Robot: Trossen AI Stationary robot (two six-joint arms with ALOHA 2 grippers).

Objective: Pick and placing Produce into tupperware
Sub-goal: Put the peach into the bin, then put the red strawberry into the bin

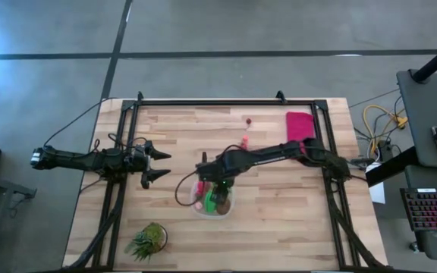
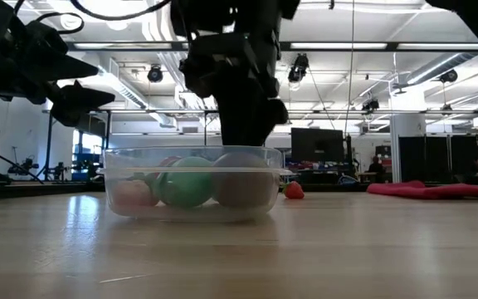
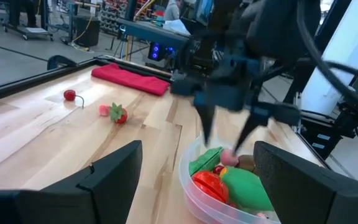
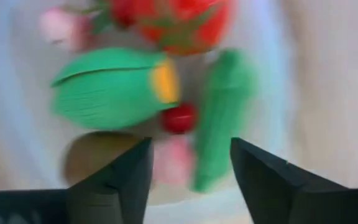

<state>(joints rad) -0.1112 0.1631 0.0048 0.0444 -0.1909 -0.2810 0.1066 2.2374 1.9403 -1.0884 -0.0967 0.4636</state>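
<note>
We found tupperware near bench centre, holding tomato, two green pieces, brown piece, small red berry. Two berries remained on bench beyond it. Right tool hung directly over tupperware, fingers apart, gripping nothing. Left tool waited beside tupperware, well apart, fingers spread, empty.

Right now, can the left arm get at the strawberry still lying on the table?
Probably yes. The strawberry lies on bare wood, a pink piece right beside it, and the left gripper is open. The right gripper hangs over the tupperware, off that path.
</note>
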